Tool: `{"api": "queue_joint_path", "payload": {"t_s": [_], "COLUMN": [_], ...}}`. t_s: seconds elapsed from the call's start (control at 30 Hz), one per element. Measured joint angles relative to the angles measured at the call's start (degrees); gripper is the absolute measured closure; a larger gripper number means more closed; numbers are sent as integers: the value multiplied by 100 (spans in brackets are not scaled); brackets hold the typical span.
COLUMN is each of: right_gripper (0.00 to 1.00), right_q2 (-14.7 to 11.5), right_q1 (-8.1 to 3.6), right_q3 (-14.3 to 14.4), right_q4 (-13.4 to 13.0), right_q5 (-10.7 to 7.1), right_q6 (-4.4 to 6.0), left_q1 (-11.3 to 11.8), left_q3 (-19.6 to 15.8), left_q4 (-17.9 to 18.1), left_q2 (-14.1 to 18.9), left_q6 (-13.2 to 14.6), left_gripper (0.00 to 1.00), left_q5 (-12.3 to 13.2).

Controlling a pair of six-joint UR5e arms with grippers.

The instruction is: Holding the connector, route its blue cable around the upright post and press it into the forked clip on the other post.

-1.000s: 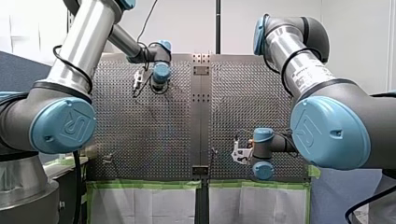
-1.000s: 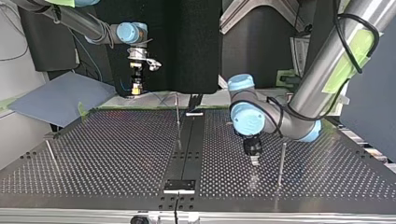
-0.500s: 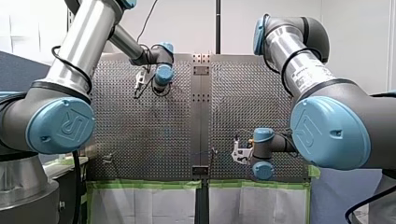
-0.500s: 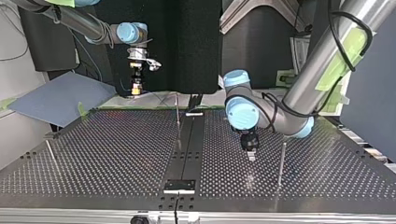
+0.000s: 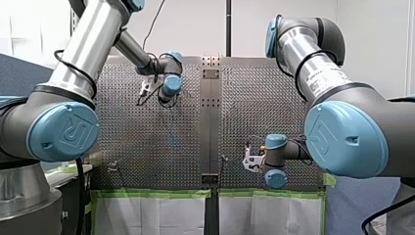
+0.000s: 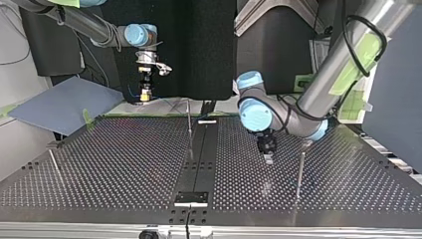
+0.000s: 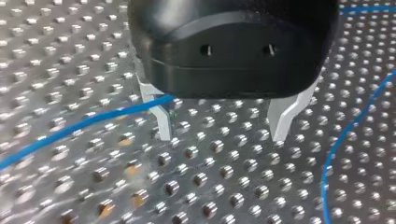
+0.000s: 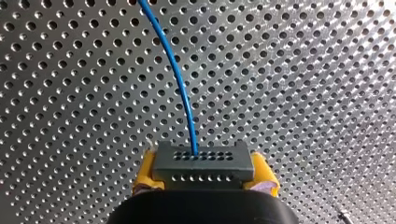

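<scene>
Our right gripper (image 8: 204, 181) is clamped on the grey connector (image 8: 201, 161), yellow pads on either side, so the blue cable (image 8: 180, 79) leaves straight ahead over the perforated table (image 8: 303, 70), ready to steer. Our left gripper (image 7: 222, 133) hangs low, metal fingers (image 7: 162, 122) spread, nothing between them. The cable meets one finger, touching or passing behind, we can't say. In the top view a post (image 6: 300, 172) stands near it, likely the one to round. The forked clip? Too small to make out, and the cable's full run is cut off.

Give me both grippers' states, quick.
Left gripper: open, holding nothing; the blue cable runs past one finger.
Right gripper: closed on the connector.
</scene>
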Motion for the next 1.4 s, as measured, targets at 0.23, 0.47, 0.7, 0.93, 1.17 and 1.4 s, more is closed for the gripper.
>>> {"api": "queue_joint_path", "payload": {"t_s": [0.23,0.47,0.7,0.93,1.17,1.4], "right_gripper": [100,100,100,100,100,100], "right_q2": [0,0,0,0,0,0], "right_q1": [6,8,12,13,13,18], "right_q3": [-1,0,5,4,5,4], "right_q4": [0,12,11,0,13,31], "right_q5": [0,0,0,0,0,0], "right_q6": [0,-7,-10,-11,-11,-18], "left_q1": [-61,-114,-108,-124,-180,-200], "left_q3": [-2,-37,-81,-92,-97,-131], "left_q4": [43,147,239,272,262,260], "left_q2": [-301,-627,-776,-975,-1342,-1506], "left_q6": [329,396,403,420,409,374], "left_gripper": [0,0,0,0,0,0], "left_q5": [25,-21,-37,-59,-65,-52]}}
